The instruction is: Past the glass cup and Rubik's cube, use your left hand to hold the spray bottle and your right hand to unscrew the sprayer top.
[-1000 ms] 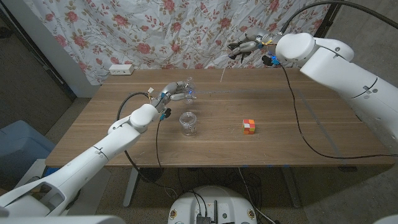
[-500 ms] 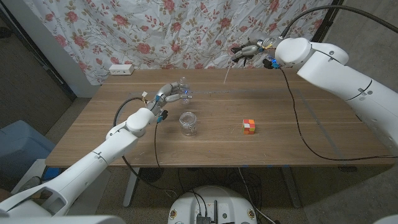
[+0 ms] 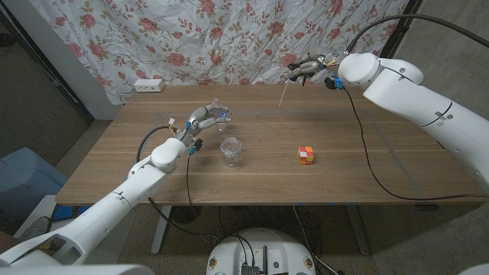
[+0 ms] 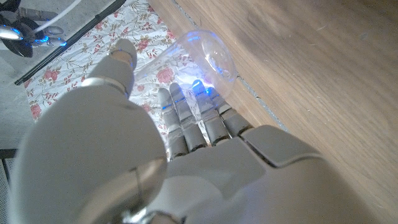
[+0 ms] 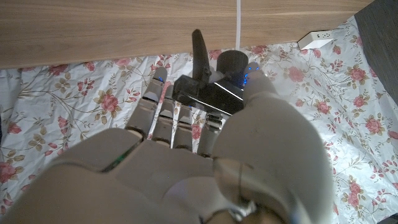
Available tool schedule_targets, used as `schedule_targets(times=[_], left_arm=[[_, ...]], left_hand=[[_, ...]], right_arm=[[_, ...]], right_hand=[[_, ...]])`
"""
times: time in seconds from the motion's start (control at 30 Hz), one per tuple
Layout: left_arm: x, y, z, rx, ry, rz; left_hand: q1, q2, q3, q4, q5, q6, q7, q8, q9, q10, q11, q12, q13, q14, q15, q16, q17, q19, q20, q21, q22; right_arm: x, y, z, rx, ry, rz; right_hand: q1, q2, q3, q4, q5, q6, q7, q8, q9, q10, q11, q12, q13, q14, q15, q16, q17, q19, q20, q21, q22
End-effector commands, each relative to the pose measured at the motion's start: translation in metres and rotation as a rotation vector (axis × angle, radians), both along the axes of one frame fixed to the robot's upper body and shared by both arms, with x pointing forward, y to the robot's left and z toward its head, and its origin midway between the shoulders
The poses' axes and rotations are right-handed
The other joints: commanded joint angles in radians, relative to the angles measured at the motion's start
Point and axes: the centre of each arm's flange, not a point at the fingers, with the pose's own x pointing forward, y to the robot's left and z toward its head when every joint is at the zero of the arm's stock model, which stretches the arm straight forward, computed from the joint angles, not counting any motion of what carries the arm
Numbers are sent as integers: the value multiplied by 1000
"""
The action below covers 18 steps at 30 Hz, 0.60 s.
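Left hand (image 3: 203, 117) grips spray bottle (image 3: 219, 112); right hand (image 3: 308, 66) holds sprayer top (image 5: 209, 84).

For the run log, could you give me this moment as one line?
left hand: holds spray bottle | right hand: holds sprayer top, detached, raised | glass cup, Rubik's cube: on table

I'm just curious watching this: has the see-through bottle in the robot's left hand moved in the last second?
Yes. The bottle in the left hand has shifted left, away from the glass cup.
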Motion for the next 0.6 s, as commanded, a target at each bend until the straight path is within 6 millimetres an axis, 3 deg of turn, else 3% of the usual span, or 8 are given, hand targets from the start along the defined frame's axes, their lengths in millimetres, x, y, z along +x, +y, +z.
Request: schedule_targets(times=[0.03, 0.37, 0.6], left_arm=[[8, 8, -9, -39, 6, -24], [8, 15, -16, -49, 22, 5], [6, 23, -22, -59, 37, 31]], left_hand=[[-156, 146, 6, 12, -1, 11, -14, -4, 1, -7, -1, -4, -3, -6, -137, -1, -1, -8, -21, -6, 3], [-159, 148, 9, 11, 0, 17, -9, -10, -1, 1, 2, -1, -10, 2, -139, 0, -7, -6, -30, -1, 3], [-164, 145, 10, 9, 0, 16, -7, -19, -4, -12, 1, -7, -17, -5, -137, -5, -13, -22, -22, -5, 3]], right_arm=[[10, -9, -9, 17, 14, -24], [16, -10, -12, 21, 17, -23], [22, -10, -13, 27, 28, -26]], right_hand=[[-10, 4, -1, 1, 4, 28, -29, -1, 2, 2, -6, -2, 5, -2, -2, 0, 5, 2, -10, 0, 3], [-11, 5, -2, 0, 4, 31, -31, -1, 1, 3, -5, -1, 5, 1, -6, 1, 5, 2, -14, 1, 3], [-12, 5, -3, -1, 4, 33, -31, -1, 0, 5, -6, -1, 6, 3, -5, 2, 5, 2, -15, 1, 3]])
